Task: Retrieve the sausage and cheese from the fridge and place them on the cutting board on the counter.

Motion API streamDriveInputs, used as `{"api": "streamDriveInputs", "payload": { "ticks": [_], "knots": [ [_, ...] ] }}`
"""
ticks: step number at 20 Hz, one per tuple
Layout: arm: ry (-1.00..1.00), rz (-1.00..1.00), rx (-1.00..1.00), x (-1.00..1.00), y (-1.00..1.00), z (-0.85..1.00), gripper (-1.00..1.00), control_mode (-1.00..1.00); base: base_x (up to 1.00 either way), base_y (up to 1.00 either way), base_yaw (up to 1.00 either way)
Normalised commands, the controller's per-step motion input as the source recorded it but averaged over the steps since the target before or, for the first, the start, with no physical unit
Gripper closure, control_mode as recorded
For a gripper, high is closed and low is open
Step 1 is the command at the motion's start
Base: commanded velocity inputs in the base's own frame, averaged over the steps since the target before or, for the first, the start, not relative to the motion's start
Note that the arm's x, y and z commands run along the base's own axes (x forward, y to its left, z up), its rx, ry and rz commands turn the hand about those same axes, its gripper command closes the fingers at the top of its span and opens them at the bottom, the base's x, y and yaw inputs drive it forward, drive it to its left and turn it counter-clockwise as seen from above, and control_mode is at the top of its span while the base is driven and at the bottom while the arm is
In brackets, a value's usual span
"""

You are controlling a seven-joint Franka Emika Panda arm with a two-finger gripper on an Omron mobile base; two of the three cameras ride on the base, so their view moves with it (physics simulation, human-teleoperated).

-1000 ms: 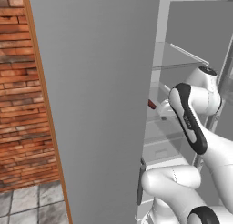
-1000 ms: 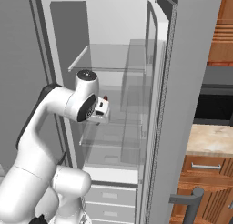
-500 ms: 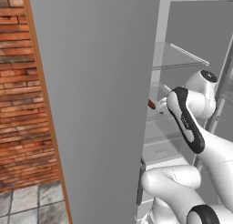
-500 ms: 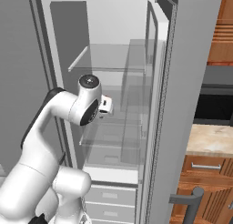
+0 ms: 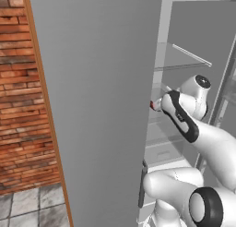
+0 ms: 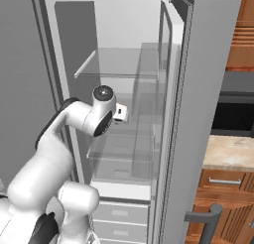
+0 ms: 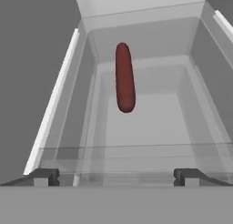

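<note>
The sausage (image 7: 124, 77), a dark reddish-brown link, lies lengthwise on a clear shelf inside the open fridge (image 6: 124, 20). My gripper (image 7: 116, 177) is open and points at it from a short way off, with nothing between the fingertips (image 7: 43, 176). In the right base view my hand (image 6: 120, 113) reaches into the fridge at middle-shelf height. A strip of the beige counter (image 6: 228, 153) shows at the right. The cheese and the cutting board are out of view.
The grey left fridge door (image 5: 101, 106) stands shut close on my left, beside a brick wall (image 5: 23, 106). The right door (image 6: 193, 114) stands open beside my arm. Clear shelves (image 6: 119, 72) sit above and below the hand. Brown cabinets (image 6: 223, 188) are under the counter.
The arm has pushed a little further into the fridge, with the hand moving forward over the shelf. The jaws have stayed open.
</note>
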Motion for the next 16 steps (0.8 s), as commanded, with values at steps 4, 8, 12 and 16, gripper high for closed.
{"api": "streamDriveInputs", "payload": {
  "ticks": [4,8,12,16],
  "knots": [
    [0.0,-0.02,0.0,0.67,-0.17,-0.06,-1.0,-1.0,0.0,0.0,0.0],
    [0.0,-0.01,0.0,0.68,-0.09,-0.06,-1.0,-1.0,0.0,0.0,0.0],
    [-0.01,0.0,0.0,0.58,0.0,-0.38,-1.0,-1.0,0.0,0.0,0.0],
    [-0.02,0.0,0.0,0.49,0.0,-0.49,-1.0,-1.0,0.0,0.0,0.0]
  ]
}}
